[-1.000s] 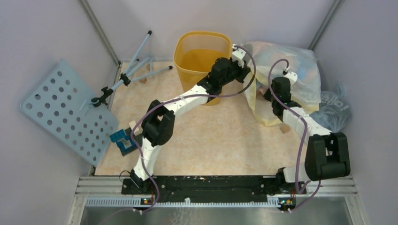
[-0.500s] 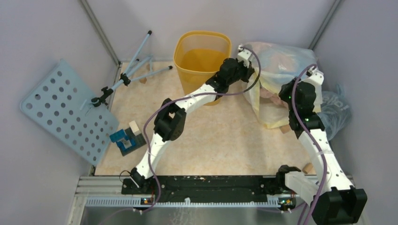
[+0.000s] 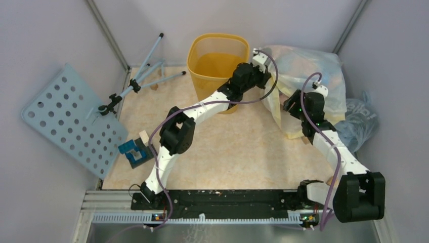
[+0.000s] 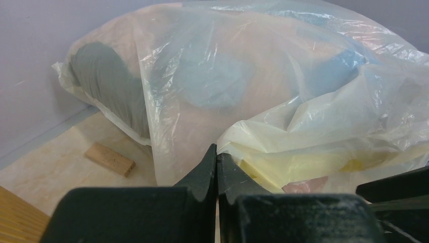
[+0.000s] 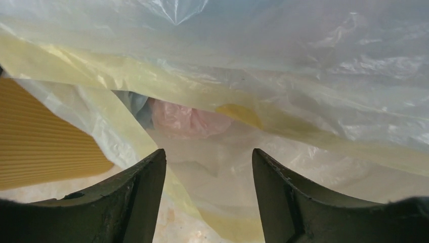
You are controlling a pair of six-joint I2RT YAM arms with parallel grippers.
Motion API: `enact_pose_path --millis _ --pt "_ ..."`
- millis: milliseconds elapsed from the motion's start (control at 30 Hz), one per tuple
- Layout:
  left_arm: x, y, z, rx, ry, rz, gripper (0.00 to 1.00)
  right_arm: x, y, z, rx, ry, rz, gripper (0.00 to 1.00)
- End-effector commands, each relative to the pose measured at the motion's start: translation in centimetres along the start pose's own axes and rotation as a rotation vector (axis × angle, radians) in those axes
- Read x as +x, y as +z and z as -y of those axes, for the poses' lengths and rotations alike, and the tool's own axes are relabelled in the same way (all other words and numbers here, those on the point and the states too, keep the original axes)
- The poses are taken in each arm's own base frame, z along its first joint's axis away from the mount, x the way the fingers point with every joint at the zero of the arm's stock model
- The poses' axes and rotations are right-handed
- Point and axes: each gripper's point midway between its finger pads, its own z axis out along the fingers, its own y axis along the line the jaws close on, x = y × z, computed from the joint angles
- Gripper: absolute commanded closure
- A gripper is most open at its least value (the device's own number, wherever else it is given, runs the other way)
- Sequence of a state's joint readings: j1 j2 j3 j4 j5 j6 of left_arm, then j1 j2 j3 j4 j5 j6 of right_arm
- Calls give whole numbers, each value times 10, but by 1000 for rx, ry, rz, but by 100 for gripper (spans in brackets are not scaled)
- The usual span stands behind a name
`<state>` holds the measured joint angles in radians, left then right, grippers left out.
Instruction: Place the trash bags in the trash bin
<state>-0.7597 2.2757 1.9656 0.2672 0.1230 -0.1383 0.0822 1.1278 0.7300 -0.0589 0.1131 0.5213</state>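
Right hand (image 5: 207,156), fingers spread, faces the pale pink trash bag (image 5: 184,119) lying just ahead within the folds of the whitish-yellow sack (image 5: 313,136); the trash bin (image 5: 45,136) stands to its left. Left hand (image 4: 216,154) closed at the sack's edge, hold uncertain. The reach should go deep, pinching pink film alone.

The trash bin (image 3: 218,36), a yellow-orange translucent wastebasket with a rounded-square rim, is stood upright at the middle of the far edge of the counter (image 3: 238,147). The pale pink trash bag (image 5: 186,119) is seen crumpled through the film of the whitish-yellow sack (image 5: 303,126), towards the far right corner.
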Motion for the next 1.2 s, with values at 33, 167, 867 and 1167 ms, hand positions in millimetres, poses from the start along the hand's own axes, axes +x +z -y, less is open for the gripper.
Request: enact_pose_path --millis 33,167,867,1167 --pt "-49 -13 5 7 25 92 100 -22 23 -20 -72 87 97 34" --pt "-42 -14 1 -9 38 63 100 -25 39 -18 -48 163 126 23" --pt "-13 -1 -29 -99 112 -18 100 -50 -2 -17 -21 151 144 100" --pt "-4 7 -19 -55 46 -24 100 -112 -59 -22 -1 73 244 100"
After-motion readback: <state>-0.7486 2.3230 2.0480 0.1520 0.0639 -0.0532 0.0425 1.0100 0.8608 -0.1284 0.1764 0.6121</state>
